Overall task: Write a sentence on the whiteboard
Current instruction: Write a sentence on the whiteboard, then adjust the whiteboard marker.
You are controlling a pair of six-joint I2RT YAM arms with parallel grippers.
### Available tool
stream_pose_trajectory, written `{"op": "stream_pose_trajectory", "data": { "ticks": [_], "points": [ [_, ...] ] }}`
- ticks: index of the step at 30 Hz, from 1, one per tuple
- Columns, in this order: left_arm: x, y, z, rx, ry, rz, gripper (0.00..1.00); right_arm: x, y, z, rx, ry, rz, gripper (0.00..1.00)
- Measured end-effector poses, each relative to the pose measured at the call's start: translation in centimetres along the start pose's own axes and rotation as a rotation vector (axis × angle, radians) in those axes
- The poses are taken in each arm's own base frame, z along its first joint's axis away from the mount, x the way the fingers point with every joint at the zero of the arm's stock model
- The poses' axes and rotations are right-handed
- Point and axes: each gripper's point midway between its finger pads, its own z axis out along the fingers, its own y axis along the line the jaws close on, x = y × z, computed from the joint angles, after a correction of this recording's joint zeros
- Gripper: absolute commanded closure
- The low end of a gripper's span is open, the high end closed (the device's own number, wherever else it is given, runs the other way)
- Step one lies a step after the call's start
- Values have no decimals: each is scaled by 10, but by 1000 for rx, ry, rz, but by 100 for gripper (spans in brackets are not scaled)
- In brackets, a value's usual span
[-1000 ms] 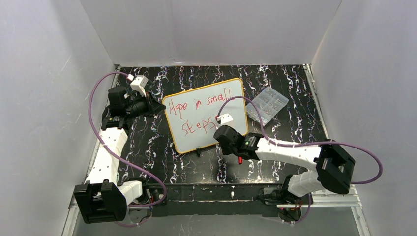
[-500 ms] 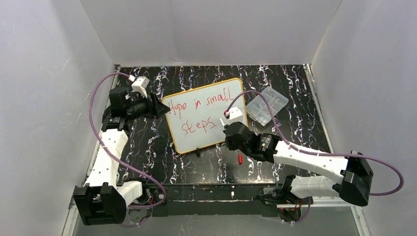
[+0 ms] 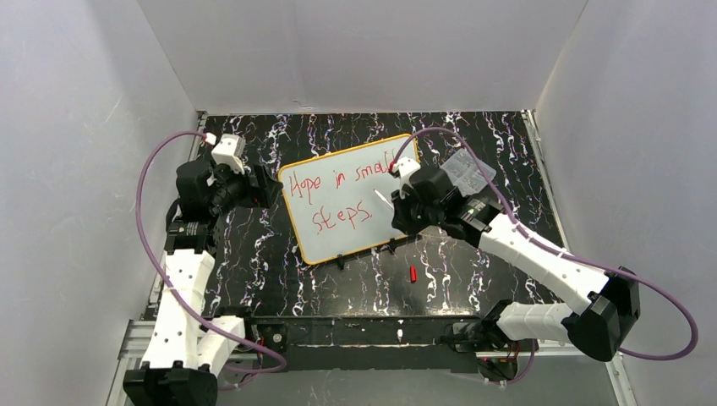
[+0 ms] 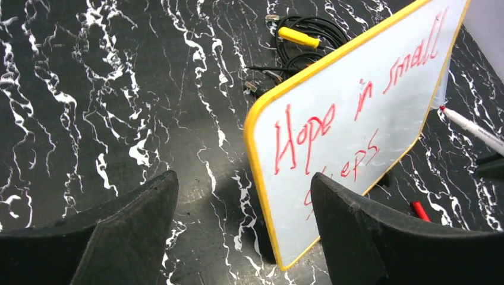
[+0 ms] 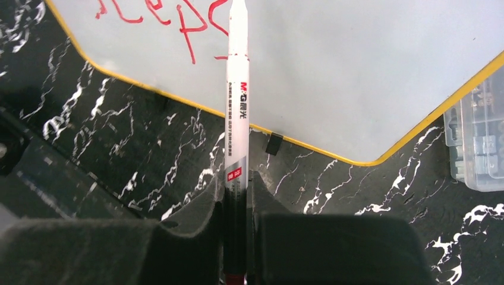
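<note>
The whiteboard (image 3: 342, 241) stands propped at a tilt in the middle of the black marbled table (image 3: 279, 271), resting on small black feet (image 5: 273, 143) along its lower edge, its orange-yellow rim running all the way round. The sentence (image 3: 336, 200) fills its upper left part in thin red strokes: "Hope in small" on the first line and "steps." below it.

The left gripper (image 4: 243, 178) sits at the left of the overhead view, just beside the board's left edge. Its jaws are spread wide with nothing between them but the table and the board's near corner, which they do not touch.

The right gripper (image 5: 236, 184) hangs over the board's right side, clamped on a white-barrelled marker (image 5: 238, 89). The marker points up the frame toward the end of "steps"; whether its tip touches the surface cannot be told.

A small red cap (image 3: 413, 273) lies on the table below the board. A clear plastic parts box (image 3: 469, 169) sits at the board's upper right, and black cables with a yellow plug (image 4: 300, 37) lie behind the board's top edge.
</note>
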Motion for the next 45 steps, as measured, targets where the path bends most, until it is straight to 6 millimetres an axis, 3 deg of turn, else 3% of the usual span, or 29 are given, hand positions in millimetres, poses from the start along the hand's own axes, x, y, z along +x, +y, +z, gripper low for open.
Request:
{"op": "stream_pose_trajectory", "data": {
  "ticks": [3,6,12,20,25,29,35,45],
  "points": [
    [-3,-10,-5,-6,-9,66,20,-3,-2,-7,-83,35,4,99],
    [-4,-32,-6,33,10,157,21,-3,3,-14,-177,68,1,99],
    [-4,-86,-17,194,20,298,25,14,36,-32,-412,152,-3,99],
    [38,-176,-40,597,120,394,27,29,66,-55,-617,241,28,99],
    [65,-213,-50,766,200,441,26,34,83,-64,-728,272,40,99],
    [87,-231,-50,849,273,474,28,50,98,-65,-786,353,35,99],
    [118,-251,-50,940,376,513,45,63,116,-70,-845,418,10,99],
    [135,-259,-59,993,421,537,62,63,119,-74,-875,422,13,99]
  ]
}}
